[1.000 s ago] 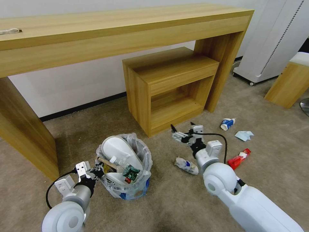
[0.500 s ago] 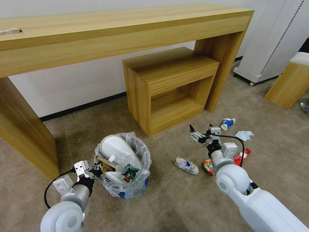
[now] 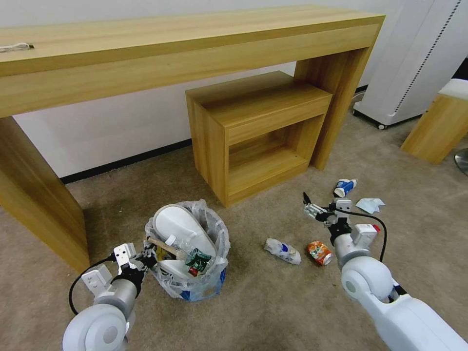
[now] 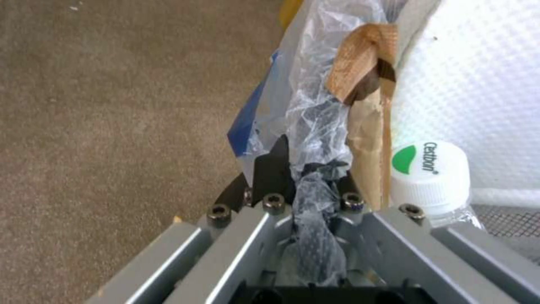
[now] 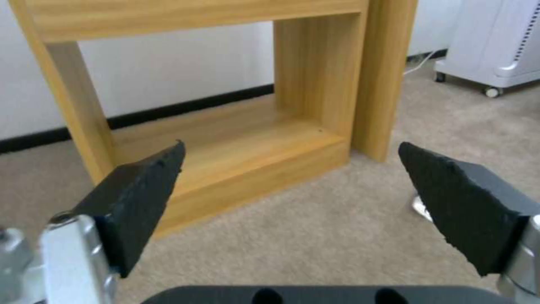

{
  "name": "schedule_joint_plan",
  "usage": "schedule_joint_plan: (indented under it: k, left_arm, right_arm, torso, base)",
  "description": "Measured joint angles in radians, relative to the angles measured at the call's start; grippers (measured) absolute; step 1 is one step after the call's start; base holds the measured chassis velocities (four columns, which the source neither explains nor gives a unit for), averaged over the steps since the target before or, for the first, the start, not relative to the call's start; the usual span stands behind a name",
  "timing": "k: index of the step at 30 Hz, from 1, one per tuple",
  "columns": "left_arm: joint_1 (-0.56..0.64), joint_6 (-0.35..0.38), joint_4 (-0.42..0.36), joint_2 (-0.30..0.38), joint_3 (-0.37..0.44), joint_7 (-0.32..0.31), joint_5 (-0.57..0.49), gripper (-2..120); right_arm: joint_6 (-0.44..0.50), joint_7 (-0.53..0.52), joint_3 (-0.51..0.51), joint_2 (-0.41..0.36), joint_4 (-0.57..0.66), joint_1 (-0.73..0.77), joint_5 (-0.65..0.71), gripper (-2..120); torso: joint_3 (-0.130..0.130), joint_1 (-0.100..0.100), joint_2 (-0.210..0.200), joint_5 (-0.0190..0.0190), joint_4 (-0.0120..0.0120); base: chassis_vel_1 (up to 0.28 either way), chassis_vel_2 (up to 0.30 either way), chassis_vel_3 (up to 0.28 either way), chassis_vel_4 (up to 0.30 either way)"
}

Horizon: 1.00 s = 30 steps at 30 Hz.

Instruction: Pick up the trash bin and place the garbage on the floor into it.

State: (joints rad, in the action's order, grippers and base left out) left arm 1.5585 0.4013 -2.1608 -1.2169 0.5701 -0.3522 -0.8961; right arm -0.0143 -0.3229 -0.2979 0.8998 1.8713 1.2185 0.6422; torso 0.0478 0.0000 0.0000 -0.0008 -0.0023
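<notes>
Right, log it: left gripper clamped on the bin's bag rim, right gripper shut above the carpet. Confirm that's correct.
Not quite: the right gripper is open, fingers spread wide above the carpet, as the right wrist view shows. The left gripper is indeed clamped on the trash bin bag rim.

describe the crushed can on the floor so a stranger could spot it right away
Start at the small wooden cabinet under the long desk, then look down to the carpet in front of its right side. The crushed can lies there beside the right arm, between a white crumpled wrapper and that arm; it alone is orange.
</notes>
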Motion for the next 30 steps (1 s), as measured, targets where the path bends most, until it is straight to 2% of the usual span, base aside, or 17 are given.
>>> schedule_joint_plan:
  k: [9, 30]
  left_arm:
    - [0.0, 0.004, 0.001, 0.004, 0.003, 0.002, 0.001, 1]
    - [0.003, 0.009, 0.0, 0.01, 0.008, 0.005, 0.005, 1]
  right_arm:
    - [0.021, 0.018, -0.021, -0.006, -0.023, 0.019, -0.027, 86]
    - [0.039, 0.048, -0.031, -0.002, -0.04, 0.023, -0.049, 84]
  torso:
    - [0.0, 0.0, 0.0, 0.0001, 0.0001]
    - [0.0, 0.0, 0.0, 0.0, 0.0002]
  base:
    - [0.0, 0.0, 0.0, 0.0]
    - [0.0, 0.0, 0.0, 0.0]
